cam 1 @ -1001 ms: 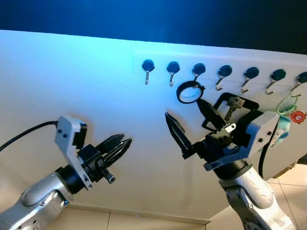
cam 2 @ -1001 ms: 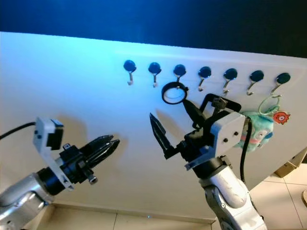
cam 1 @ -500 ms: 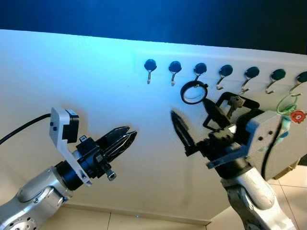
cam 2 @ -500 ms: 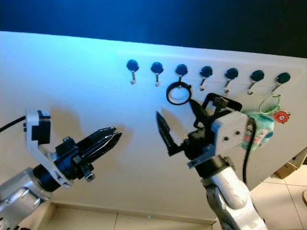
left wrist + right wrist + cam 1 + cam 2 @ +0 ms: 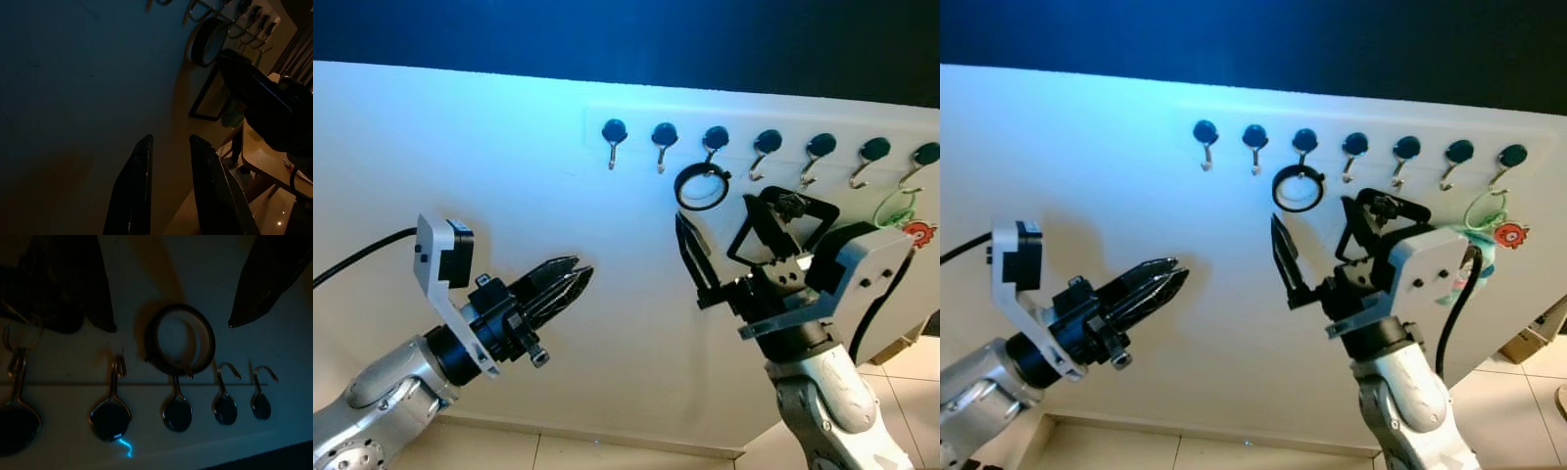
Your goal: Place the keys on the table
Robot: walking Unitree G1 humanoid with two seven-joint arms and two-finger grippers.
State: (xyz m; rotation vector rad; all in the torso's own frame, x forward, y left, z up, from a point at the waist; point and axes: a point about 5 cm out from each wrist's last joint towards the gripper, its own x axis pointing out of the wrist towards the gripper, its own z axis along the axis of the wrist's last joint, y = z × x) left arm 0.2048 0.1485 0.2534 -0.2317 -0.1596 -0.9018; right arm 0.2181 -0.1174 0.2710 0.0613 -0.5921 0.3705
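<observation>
Plush keychain behind right arm

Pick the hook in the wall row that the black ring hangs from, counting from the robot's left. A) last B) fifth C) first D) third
D: the black ring hangs from the third hook, with two bare hooks to its left and the open right gripper just below it.

My right gripper stands open below the black ring, bare white wall between its fingers. Hooks crowd the wall above; a black frame and a green ring hem the right side. Wall left of the ring lies free toward my left gripper
</observation>
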